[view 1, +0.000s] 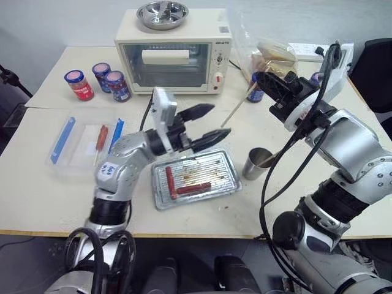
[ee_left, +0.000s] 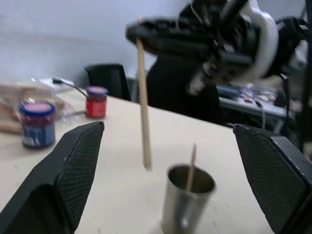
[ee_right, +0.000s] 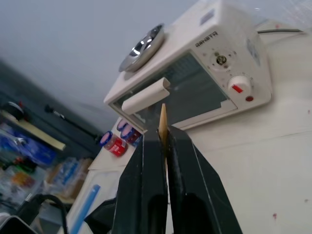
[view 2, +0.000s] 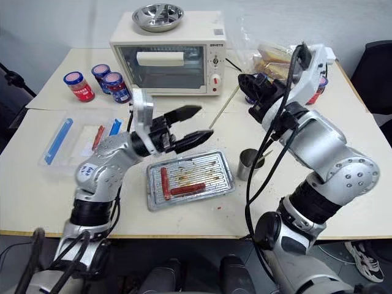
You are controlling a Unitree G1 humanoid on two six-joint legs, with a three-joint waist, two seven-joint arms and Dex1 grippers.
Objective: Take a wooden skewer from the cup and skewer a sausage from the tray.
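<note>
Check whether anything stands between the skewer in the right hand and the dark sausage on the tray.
The open left hand hovers over the tray's far edge, between the wooden skewer in the right hand and the sausage.

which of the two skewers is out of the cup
The wooden skewer pinched in the right tool hangs clear above the cup; the other skewer stands inside it.

I'm reading this as a lab or office room staged as a kitchen corner. Pale work tables [view 1: 55,202] pushed together, plain grey wall, black office chair [view 1: 376,67] at the right edge. Kitchen props on top: a cream toaster oven [view 1: 174,58] with a steel bowl [view 1: 162,13] on it, lidded jars [view 1: 79,84]. Right wrist view shows cluttered shelving [ee_right: 27,161] further back.
</note>
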